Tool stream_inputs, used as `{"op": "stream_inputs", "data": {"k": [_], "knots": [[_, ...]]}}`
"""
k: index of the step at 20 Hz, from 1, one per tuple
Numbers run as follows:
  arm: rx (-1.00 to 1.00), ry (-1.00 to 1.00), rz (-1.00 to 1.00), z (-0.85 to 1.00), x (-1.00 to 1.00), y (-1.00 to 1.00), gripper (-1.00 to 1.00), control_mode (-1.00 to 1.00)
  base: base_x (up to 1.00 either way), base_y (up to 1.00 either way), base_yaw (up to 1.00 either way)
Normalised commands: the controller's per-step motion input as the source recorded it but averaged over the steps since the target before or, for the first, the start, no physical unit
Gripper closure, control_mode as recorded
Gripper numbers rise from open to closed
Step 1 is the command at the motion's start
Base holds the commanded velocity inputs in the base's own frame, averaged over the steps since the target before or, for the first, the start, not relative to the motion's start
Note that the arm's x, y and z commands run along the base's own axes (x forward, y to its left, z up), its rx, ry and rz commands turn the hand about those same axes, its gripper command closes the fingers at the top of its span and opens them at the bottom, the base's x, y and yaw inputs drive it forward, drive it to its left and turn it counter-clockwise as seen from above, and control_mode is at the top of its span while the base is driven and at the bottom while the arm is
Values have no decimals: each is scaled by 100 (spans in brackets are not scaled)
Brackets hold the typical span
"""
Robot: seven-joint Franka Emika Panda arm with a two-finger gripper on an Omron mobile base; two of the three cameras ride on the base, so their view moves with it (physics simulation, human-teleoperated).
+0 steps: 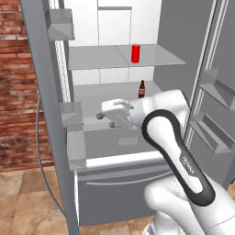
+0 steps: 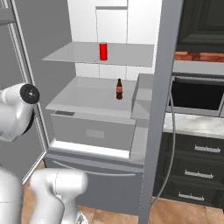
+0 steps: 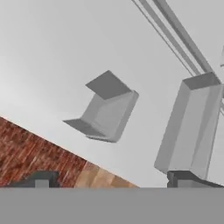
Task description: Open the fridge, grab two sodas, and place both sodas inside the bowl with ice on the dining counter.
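— What stands inside the open fridge (image 1: 114, 151)?

— Two sodas: one red can (image 1: 136, 53) on the upper shelf (image 1: 98, 57), near its front edge, and one brown bottle (image 1: 142, 89) upright on the shelf below, both with bare shelf around them.

— And the doors?

— Both swung wide, the left door (image 1: 43, 92) carrying two grey bins (image 3: 107, 109).

— The gripper (image 3: 118, 179)?

— Fingers (image 3: 43, 179) spread wide apart, holding nothing, facing the left door's bins, well short of both drinks.
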Motion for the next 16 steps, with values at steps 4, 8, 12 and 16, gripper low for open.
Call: {"op": "stream_inputs", "data": {"k": [4, 8, 12, 16], "knots": [[-26, -15, -18, 2, -27, -83, -100, -100, 0, 0, 0], [-31, -9, -19, 0, -22, -83, -100, -100, 0, 0, 0], [-30, -8, -20, 0, -25, -83, -100, -100, 0, 0, 0], [-27, -8, -21, -9, -35, -83, -100, -100, 0, 0, 0]]}}
